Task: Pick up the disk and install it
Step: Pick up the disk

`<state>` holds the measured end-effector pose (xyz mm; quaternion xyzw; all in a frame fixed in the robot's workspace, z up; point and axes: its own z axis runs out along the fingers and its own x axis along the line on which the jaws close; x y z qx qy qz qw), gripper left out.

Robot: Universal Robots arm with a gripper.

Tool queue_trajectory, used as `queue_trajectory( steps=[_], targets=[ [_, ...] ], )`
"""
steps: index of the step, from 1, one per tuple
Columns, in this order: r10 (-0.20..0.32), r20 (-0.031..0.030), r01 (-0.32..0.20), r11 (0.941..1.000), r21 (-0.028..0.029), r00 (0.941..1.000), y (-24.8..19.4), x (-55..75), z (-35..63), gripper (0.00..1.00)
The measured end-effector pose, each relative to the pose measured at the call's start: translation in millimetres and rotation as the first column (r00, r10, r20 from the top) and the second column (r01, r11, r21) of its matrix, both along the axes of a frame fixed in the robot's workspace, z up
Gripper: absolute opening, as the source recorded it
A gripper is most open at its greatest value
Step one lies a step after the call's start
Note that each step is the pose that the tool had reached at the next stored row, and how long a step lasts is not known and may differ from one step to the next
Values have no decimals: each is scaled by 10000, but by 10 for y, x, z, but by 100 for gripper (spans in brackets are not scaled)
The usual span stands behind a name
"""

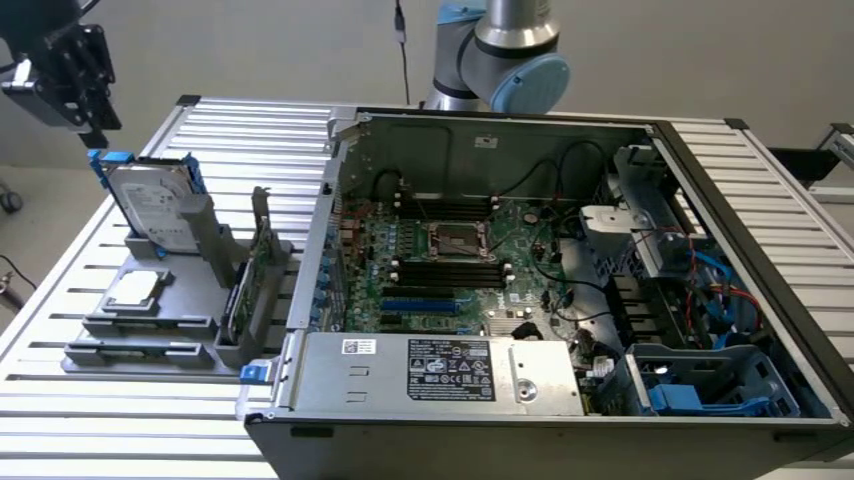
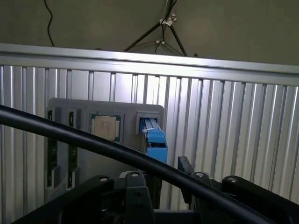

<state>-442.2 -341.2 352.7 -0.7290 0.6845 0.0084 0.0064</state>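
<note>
Below the pincer (image 1: 78,92), apart from it, the disk (image 1: 154,205) stands upright in a grey holder (image 1: 187,300); pincer parted, empty.

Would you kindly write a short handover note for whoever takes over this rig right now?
Gripper: hovers above the disk, not touching it.
Disk: stands upright in the grey holder, on the exterior view's left of the open computer case.
Done: nothing shows as done; the disk is not picked up.
Left: the pickup and the install in the case.
</note>
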Motion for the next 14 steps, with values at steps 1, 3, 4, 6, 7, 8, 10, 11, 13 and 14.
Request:
queue_trajectory(
  steps=[1,3,4,6,7,8,10,11,13,14],
  targets=[
    [22,1,-22,10000,0,10000,0,0,-19,42],
    [61,0,-61,10000,-1,10000,0,0,-55,48],
    [79,-1,-79,10000,-1,10000,-1,0,-72,48],
    [114,-1,-114,9999,0,9999,-1,1,-108,48],
    [130,-1,-130,9999,0,9999,-2,2,-126,48],
    [141,-4,-141,9999,0,9999,-5,4,-144,48],
    [157,-14,-157,9999,0,9999,-10,9,-177,50],
    [159,-21,-159,9999,0,9999,-13,13,-192,50],
    [159,-33,-159,9999,0,9999,-20,20,-224,56],
    [160,-38,-160,9999,0,9999,-23,24,-242,56]
  ],
)
